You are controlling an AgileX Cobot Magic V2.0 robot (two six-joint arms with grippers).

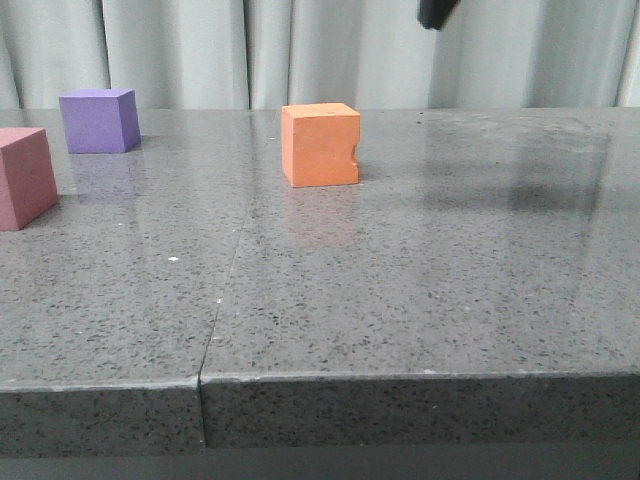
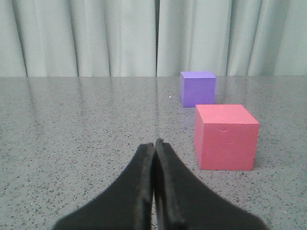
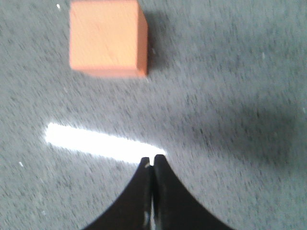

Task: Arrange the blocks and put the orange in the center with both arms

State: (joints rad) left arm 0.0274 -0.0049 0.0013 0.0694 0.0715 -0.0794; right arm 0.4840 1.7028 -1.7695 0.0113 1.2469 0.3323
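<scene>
We find the orange cube standing alone near the middle of the counter, its notch facing the robot's right. The purple cube and the pink-red cube sit well apart from it, far to the left. Both end effectors are clenched and empty — the right end effector hovers high above the orange, the left end effector near the pink-red cube. To do this well, we judge, the left should open wide before closing squarely on flat faces — never a corner.
</scene>
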